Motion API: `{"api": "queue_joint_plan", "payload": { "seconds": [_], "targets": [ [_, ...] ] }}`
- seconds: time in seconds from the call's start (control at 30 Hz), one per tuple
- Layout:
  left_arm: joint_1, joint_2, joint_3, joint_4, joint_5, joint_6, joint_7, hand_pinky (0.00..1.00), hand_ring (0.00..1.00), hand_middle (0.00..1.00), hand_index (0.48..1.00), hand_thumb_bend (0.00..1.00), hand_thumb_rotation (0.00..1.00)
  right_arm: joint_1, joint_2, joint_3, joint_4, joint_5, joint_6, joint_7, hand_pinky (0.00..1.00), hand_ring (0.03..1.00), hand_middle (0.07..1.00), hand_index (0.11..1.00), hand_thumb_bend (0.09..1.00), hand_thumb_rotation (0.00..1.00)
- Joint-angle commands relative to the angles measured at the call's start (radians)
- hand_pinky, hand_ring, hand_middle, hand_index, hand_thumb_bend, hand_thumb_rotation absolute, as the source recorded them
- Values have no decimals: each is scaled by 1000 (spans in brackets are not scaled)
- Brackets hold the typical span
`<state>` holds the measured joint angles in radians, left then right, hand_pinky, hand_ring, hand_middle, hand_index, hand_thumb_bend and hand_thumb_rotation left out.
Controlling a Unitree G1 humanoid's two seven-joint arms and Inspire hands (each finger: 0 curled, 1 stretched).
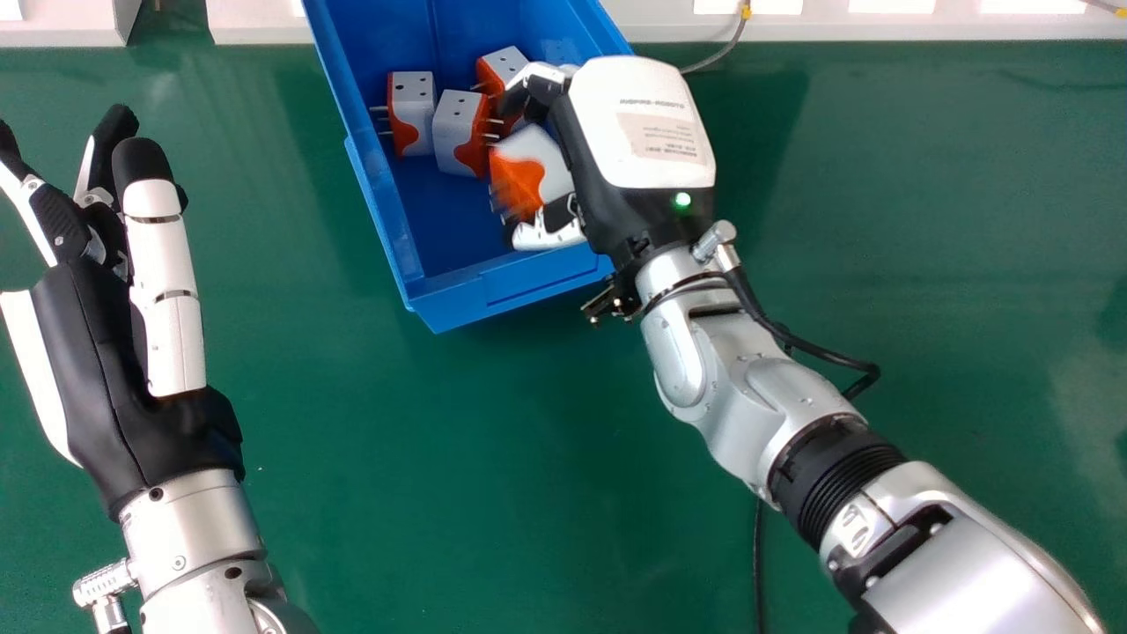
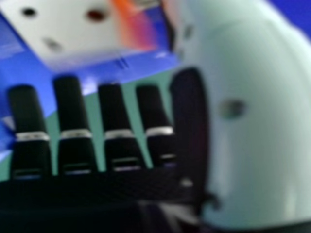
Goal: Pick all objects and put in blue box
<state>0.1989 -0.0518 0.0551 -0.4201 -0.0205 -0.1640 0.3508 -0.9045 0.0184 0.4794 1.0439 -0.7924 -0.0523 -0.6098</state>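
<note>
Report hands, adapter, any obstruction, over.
Right hand just starting to open over blue box. White-and-orange adapter near its fingertips, looks loose. Left hand open, clear of box. No obstruction seen.

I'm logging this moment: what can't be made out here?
Head view: the right hand hides part of the inside of the blue box.
Head view: the top edge cuts off the box's far end.
Head view: the left edge cuts off part of the left hand.
Right hand view: blur and the edge obscure the white-and-orange adapter.
</note>
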Motion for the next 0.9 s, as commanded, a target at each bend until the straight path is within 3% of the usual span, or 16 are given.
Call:
{"api": "queue_joint_plan", "payload": {
  "seconds": [0.0, 0.03, 0.07, 0.2, 0.27, 0.37, 0.5, 0.6, 0.7, 0.73, 0.8, 0.87],
  "targets": [
    [-6, -51, -4, -18, 3, -16, 3, 861, 905, 900, 875, 525, 755, -8, 2, 5, -54, -7, 27, -58, 865, 928, 948, 896, 846, 149],
    [-7, -51, -5, -16, 6, -16, 4, 858, 900, 892, 870, 526, 759, -3, 2, 8, -60, -8, 26, -73, 945, 971, 979, 958, 910, 263],
    [-7, -51, -6, -16, 7, -16, 5, 857, 898, 890, 868, 528, 760, 1, 0, 10, -64, -6, 21, -87, 965, 982, 987, 973, 931, 300],
    [-9, -54, -8, -20, 5, -11, 10, 858, 896, 887, 867, 534, 762, 12, -6, 15, -72, -3, -18, -158, 995, 997, 998, 996, 971, 426],
    [-5, -55, -11, -25, 6, -9, 12, 858, 896, 887, 867, 534, 762, 33, -11, 10, -106, 6, -57, -194, 995, 997, 998, 996, 971, 426],
    [1, -55, -17, -29, 15, -9, 16, 854, 892, 883, 863, 534, 769, 89, -27, 2, -180, 13, -136, -267, 1000, 1000, 1000, 1000, 905, 570],
    [7, -57, -27, -33, 18, -7, 22, 847, 883, 873, 848, 532, 761, 230, -39, -27, -358, 44, -219, -318, 946, 1000, 1000, 1000, 859, 671],
    [13, -55, -35, -31, 18, -14, 21, 845, 880, 872, 847, 525, 753, 357, -48, -48, -519, 73, -272, -324, 932, 1000, 1000, 1000, 824, 647],
    [18, -52, -42, -27, 20, -15, 19, 847, 880, 872, 846, 516, 743, 508, -39, -77, -623, 168, -409, -303, 890, 992, 1000, 1000, 775, 626],
    [19, -54, -46, -27, 19, -10, 20, 849, 882, 873, 846, 513, 742, 563, -29, -87, -653, 247, -450, -244, 871, 987, 1000, 1000, 764, 626],
    [22, -55, -53, -29, 16, -3, 18, 856, 885, 876, 852, 516, 742, 682, -18, -100, -727, 375, -472, -126, 866, 989, 1000, 1000, 773, 697],
    [23, -53, -59, -25, 14, -4, 13, 873, 897, 890, 871, 517, 757, 806, 1, -117, -818, 507, -433, -14, 862, 969, 1000, 1000, 732, 856]
  ]
}}
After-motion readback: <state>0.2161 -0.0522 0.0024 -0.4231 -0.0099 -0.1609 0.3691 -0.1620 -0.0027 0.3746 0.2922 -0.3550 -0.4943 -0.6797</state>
